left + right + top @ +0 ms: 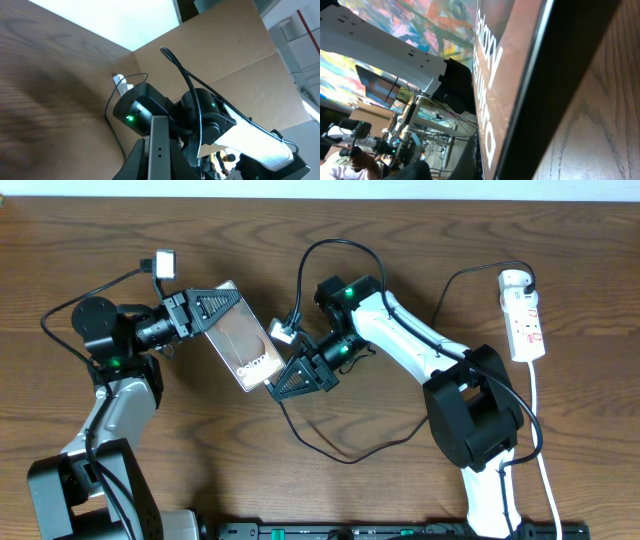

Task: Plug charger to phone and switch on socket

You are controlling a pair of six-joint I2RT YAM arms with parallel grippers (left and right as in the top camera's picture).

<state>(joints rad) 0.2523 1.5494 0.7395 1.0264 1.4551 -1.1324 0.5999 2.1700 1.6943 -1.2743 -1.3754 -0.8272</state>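
Left gripper [228,298] clamped on the phone's [245,345] top end, holding it mid-table. Right gripper [280,385] pinched shut, seemingly on the charger's [335,456] tip, right at the phone's lower edge. Looks like the plugging step! Next, that tip needs lining up square with the port and a straight push; the socket [524,320], well off right, comes after

The phone [245,340], a dark glossy slab with white "Galaxy" lettering, is tilted just 9 o'clock of centre, its long axis running 11 to 5 o'clock. The charger [340,460], a thin black cable, loops from the phone's 5 o'clock end toward 6 o'clock. Its black plug sits at the 12 o'clock end of the socket [525,315], a white, red-marked strip at 2 o'clock.
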